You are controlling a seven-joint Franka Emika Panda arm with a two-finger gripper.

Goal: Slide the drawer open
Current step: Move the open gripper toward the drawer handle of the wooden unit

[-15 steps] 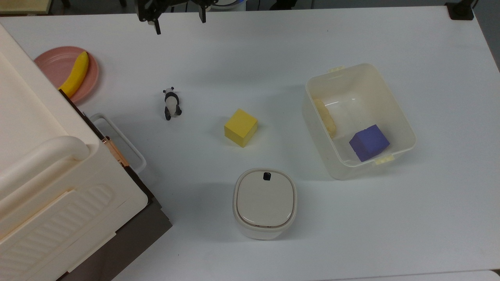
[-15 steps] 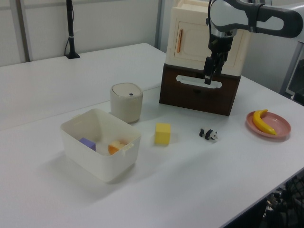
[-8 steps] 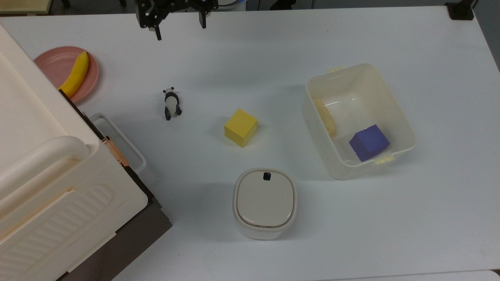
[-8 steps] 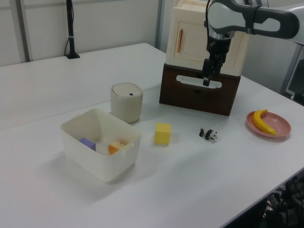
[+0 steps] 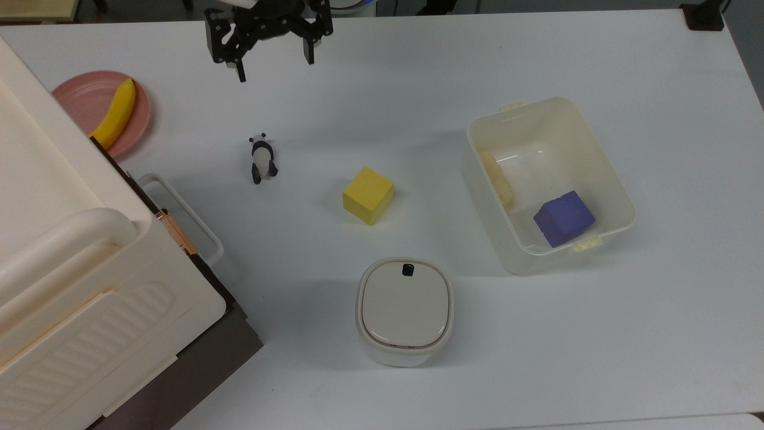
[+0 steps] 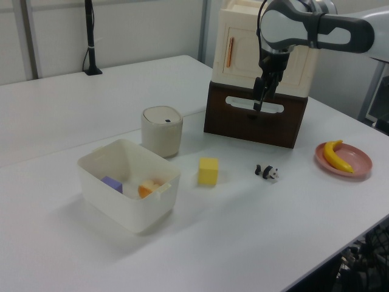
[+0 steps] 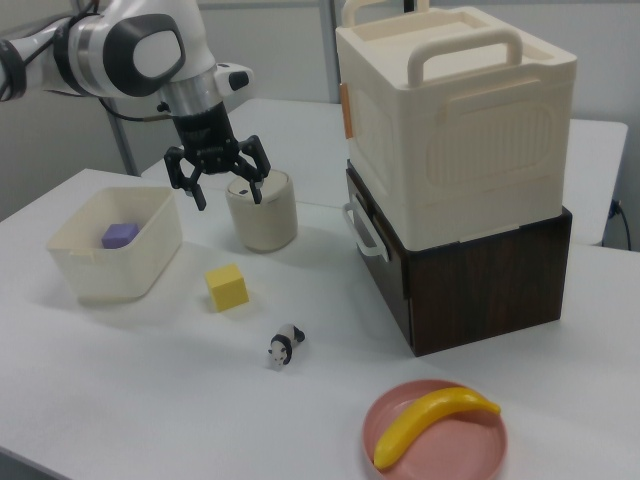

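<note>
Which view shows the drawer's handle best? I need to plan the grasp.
The left view: the drawer front faces the camera, so the whole white handle is visible, though the end effector overlaps it. The right view shows the handle obliquely. The top view shows the handle from above, projecting from under the cabinet.

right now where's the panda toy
In the top view the panda toy lies on the table between the pink plate on its left and the yellow cube.

White rounded arm [image 7: 130, 45] with dark grey joint caps, black gripper [image 7: 228, 191], 2 thin black fingers [image 7: 199, 195]
</note>
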